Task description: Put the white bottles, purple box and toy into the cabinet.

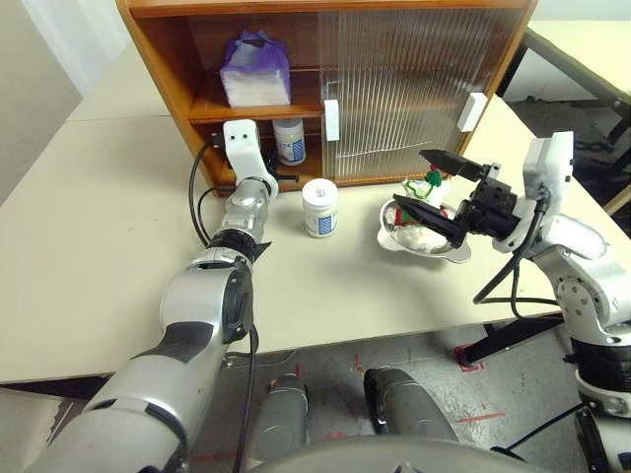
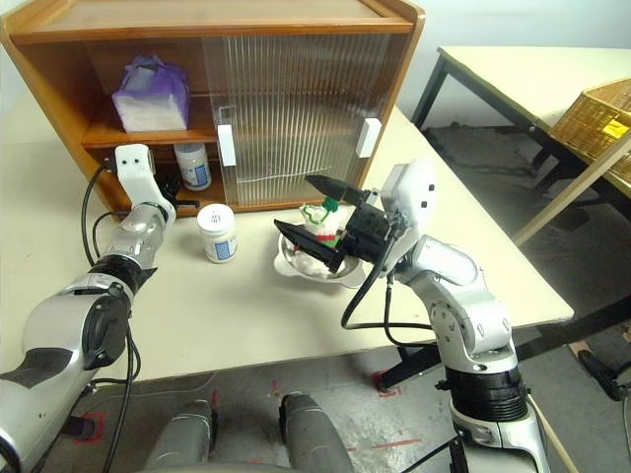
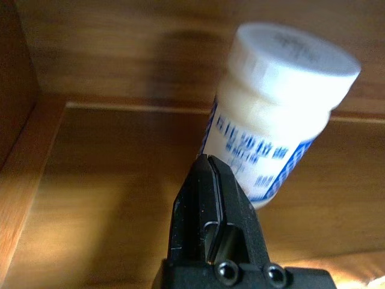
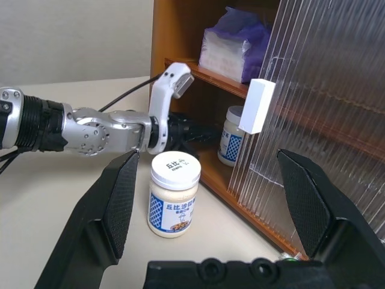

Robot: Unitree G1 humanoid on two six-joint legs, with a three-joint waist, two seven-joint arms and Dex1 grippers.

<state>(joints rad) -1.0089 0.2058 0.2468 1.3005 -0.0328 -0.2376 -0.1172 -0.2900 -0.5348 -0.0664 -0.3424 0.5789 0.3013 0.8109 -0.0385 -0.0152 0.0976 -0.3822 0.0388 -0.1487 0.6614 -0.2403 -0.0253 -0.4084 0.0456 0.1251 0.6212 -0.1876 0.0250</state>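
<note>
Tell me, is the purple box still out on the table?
No, the purple box sits on the upper shelf inside the cabinet, above a white bottle on the bottom shelf.

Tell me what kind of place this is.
Probably a lab or workshop test area, not a home: a wooden cabinet sits on plain cream tables, red tape marks are on the concrete floor, and a wicker basket sits on a neighbouring table.

A steel bowl (image 1: 449, 251) sits on the cream table (image 1: 99, 246); a possibly wicker basket (image 2: 596, 113) stands beyond.
</note>
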